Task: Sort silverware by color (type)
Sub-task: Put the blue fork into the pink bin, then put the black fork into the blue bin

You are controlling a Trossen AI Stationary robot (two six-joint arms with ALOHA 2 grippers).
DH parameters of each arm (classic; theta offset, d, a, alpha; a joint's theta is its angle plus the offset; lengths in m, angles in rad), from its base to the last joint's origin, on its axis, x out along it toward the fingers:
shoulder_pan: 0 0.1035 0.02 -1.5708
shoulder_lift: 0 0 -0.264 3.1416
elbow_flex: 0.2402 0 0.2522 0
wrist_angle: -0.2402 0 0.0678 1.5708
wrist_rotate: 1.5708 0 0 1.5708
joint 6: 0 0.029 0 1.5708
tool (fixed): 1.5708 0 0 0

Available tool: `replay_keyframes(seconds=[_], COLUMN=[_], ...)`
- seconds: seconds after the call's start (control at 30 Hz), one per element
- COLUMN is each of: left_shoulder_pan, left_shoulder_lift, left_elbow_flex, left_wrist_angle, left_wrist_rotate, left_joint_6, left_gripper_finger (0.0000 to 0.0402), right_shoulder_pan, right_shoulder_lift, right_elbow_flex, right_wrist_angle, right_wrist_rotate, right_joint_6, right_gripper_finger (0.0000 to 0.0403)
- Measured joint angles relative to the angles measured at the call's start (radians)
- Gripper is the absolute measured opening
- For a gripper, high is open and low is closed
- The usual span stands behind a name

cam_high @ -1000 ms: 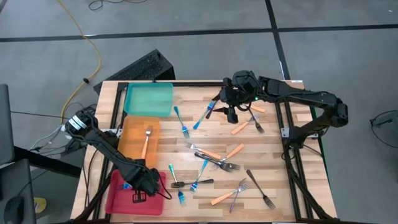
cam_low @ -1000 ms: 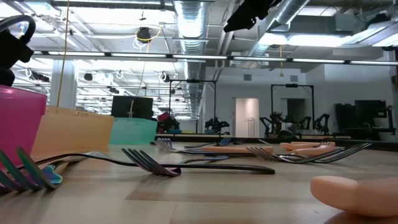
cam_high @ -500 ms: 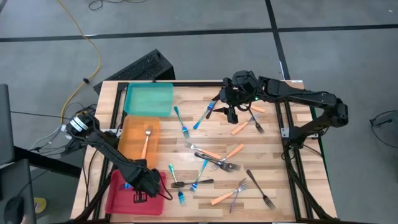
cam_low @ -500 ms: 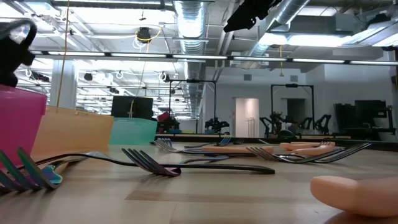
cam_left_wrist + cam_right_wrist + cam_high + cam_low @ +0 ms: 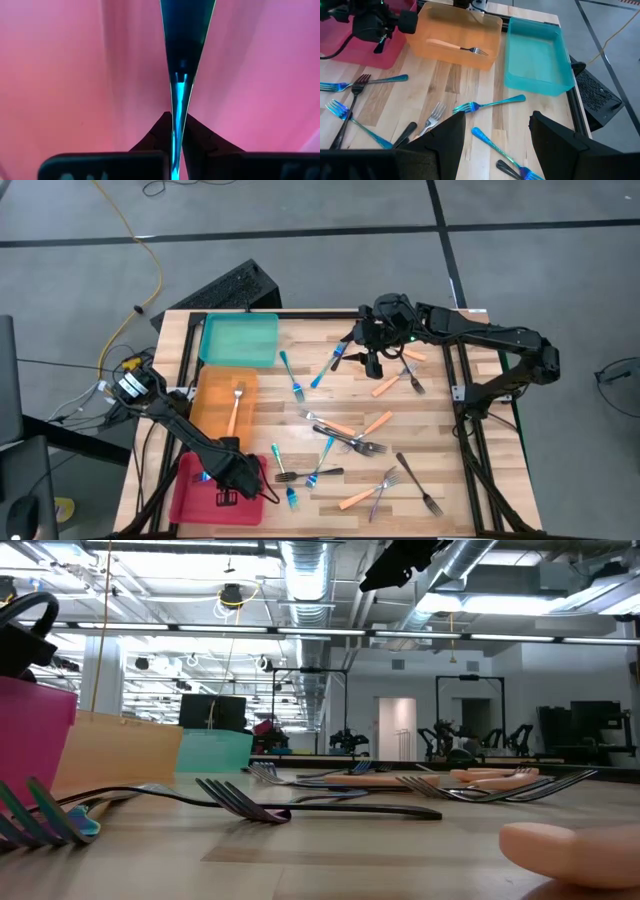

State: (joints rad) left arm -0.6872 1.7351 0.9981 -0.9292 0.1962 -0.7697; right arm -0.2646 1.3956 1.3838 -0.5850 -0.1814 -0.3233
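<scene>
Since the earlier frames we see the left arm's base joint shift slightly while its gripper [image 5: 228,490] stays over the pink tray [image 5: 190,498]; the right arm has not moved. Nearest the front edge, the left wrist view shows what the high view cannot: the two dark fingers [image 5: 155,137] pinched together on a slim blue-handled fork [image 5: 181,85], pink tray wall filling the background. In the low view only the tray's pink side [image 5: 30,740] and the gripper's dark top appear at the left edge.

Mid-table, loose forks [image 5: 345,442] lie scattered on the wood: blue-handled, orange-handled and all-dark ones, several crossing one another. One orange-handled fork [image 5: 235,408] lies inside the orange tray [image 5: 212,420]; the right wrist view confirms it [image 5: 455,47].

Farther back, the right gripper [image 5: 372,363] hovers above the table near two blue forks. Its wrist view shows both fingers [image 5: 445,137] spread wide with nothing between them. The teal tray [image 5: 240,340] sits at the far left corner.
</scene>
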Motion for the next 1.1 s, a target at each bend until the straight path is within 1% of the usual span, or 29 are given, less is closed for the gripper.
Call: replay_keyframes(seconds=[0.33,0.53,0.8,0.93,1.1], left_shoulder_pan=[0.0,0.0,0.0,0.007,0.034], left_shoulder_lift=[0.0,0.0,-0.003,-0.032,-0.101], left_elbow_flex=[0.0,0.0,0.0,-0.001,-0.001], left_wrist_angle=[0.017,0.047,0.038,0.021,-0.028], left_wrist_rotate=[-0.002,-0.002,0.018,0.036,0.045], left_joint_6=[0.016,0.017,0.021,0.004,-0.041], left_gripper_finger=[0.0028,0.0031,0.0032,0.0032,0.0032], right_shoulder_pan=[0.0,0.0,0.0,0.0,0.0], right_shoulder_lift=[0.0,0.0,0.0,0.0,-0.001], right_elbow_flex=[0.0,0.0,0.0,0.0,0.0], right_wrist_angle=[-0.007,-0.006,-0.006,-0.006,-0.006], right_wrist_rotate=[0.0,0.0,-0.001,-0.001,-0.001], right_joint_6=[0.0,0.0,-0.003,-0.003,-0.002], right_gripper_finger=[0.024,0.024,0.024,0.024,0.024])
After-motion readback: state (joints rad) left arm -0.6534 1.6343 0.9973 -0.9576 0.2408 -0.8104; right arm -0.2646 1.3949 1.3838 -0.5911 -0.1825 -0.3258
